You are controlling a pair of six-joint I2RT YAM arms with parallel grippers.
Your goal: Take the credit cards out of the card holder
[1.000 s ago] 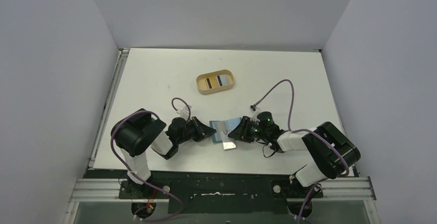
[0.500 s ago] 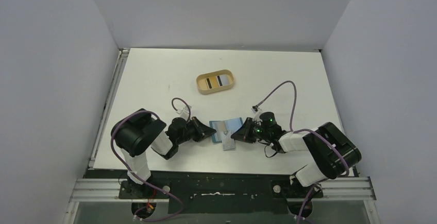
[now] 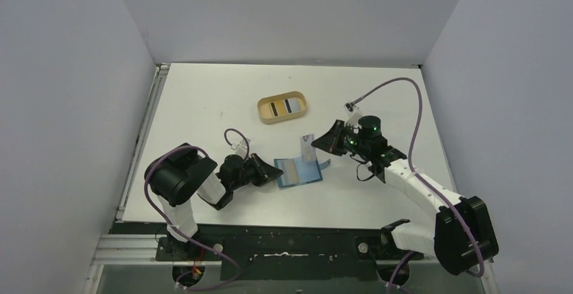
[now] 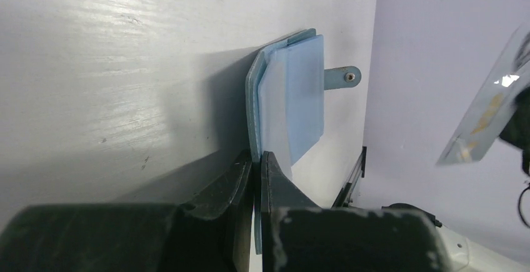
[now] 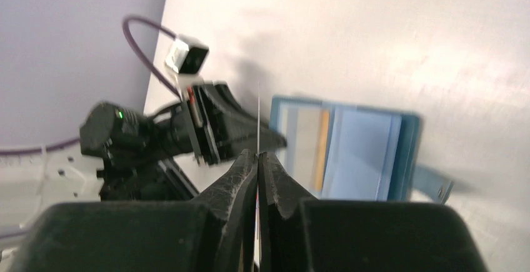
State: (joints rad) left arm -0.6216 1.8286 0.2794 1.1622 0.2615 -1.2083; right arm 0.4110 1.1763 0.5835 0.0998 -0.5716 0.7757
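By middle of tabletop (image 3: pixel 203 91) near edge: card holder (image 3: pixel 299 171) lies open, left tool (image 4: pixel 257 159) clamped on its edge. Above it, right tool (image 5: pixel 257 157) pinches credit card (image 3: pixel 308 142) edge-on. Risk: card slips from thin grip; holder drags if left tool shifts.

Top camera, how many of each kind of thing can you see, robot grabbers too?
End effectors: 2 (left end effector, right end effector)
Card holder: 1
Credit card held up: 1
Tan tray: 1 (what is inside is too small to count)
Total: 5
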